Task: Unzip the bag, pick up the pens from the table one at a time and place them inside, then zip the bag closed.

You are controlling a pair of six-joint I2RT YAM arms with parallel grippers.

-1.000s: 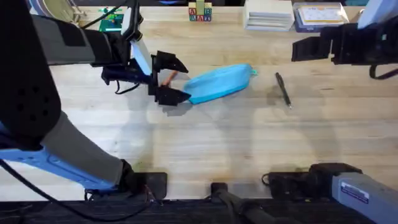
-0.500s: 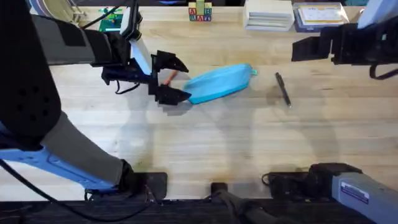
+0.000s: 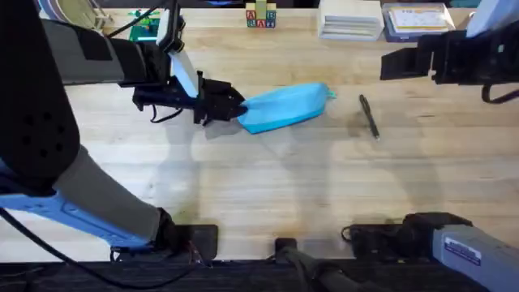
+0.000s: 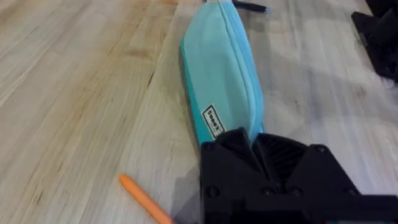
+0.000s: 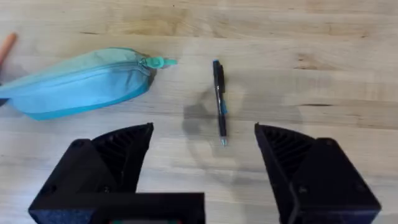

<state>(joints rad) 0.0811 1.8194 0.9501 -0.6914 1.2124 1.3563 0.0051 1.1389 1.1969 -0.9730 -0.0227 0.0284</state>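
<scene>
The light-blue bag (image 3: 285, 107) lies slanted on the table (image 3: 268, 186), zipper closed, its teal pull (image 5: 163, 62) at the right end. My left gripper (image 3: 233, 108) is shut on the bag's left end (image 4: 224, 93), its black fingers (image 4: 273, 162) pinching the fabric at the zipper seam. The orange pen (image 4: 146, 202) lies on the wood just beside that gripper. To the right of the bag lies the black pen (image 3: 369, 118). My right gripper (image 3: 391, 63) hovers open, high at the back right, above the black pen (image 5: 219, 102) and holding nothing.
Along the far edge stand alphabet blocks (image 3: 261, 16), a white box (image 3: 350, 18) and a blue-lidded container (image 3: 418, 20). A green item (image 3: 146, 28) sits behind the left arm. Bare wood stretches across the front half of the table.
The left gripper's fingers, spread around the bag's left end before, have closed onto it. The bag, the black pen and the right arm stayed put.
</scene>
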